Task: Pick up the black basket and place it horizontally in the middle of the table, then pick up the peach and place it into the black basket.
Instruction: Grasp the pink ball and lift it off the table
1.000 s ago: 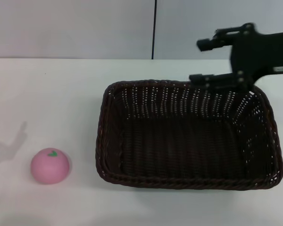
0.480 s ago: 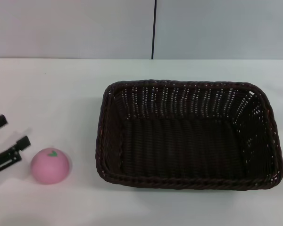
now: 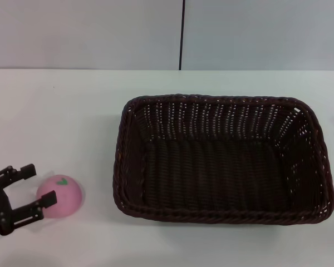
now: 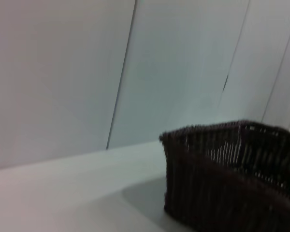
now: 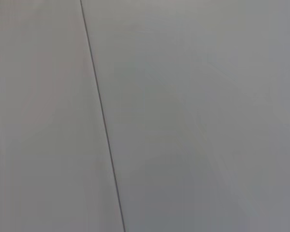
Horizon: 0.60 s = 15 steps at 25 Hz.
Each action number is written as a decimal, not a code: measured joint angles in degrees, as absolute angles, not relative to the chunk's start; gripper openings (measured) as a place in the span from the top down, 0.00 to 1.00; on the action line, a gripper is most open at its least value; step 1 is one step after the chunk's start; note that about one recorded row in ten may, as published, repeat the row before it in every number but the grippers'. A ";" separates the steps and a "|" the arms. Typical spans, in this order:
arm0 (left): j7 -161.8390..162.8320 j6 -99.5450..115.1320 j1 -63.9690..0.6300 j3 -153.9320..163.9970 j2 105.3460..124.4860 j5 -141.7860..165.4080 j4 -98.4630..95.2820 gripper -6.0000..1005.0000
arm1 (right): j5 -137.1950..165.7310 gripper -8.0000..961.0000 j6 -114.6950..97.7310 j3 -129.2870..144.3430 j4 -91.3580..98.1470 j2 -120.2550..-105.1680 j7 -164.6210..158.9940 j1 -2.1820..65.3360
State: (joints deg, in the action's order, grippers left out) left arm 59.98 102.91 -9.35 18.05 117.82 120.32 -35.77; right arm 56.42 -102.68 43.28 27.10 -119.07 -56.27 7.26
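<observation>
Basket part looks done: the black basket (image 3: 220,158) sits lengthwise mid-surface (image 3: 72,111). Left tool (image 3: 38,183) has fingers apart near the peach (image 3: 59,195), not clamped yet. Right tool's out of sight.

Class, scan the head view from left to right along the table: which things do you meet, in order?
left gripper → the peach → the black basket, all on the table.

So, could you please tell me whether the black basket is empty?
Empty: the black basket shows only bare weave; the peach lies outside on the table.
</observation>
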 joint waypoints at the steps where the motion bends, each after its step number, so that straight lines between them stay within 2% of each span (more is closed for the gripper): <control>1: 59.22 101.39 -9.53 18.10 117.87 121.14 -34.88 0.20 | 56.51 0.27 -102.51 43.29 26.56 -119.07 -55.72 7.58; 15: 54.00 93.49 -10.08 20.21 118.21 122.30 -30.44 0.22 | 56.56 0.27 -99.81 43.29 25.20 -118.91 -54.18 8.50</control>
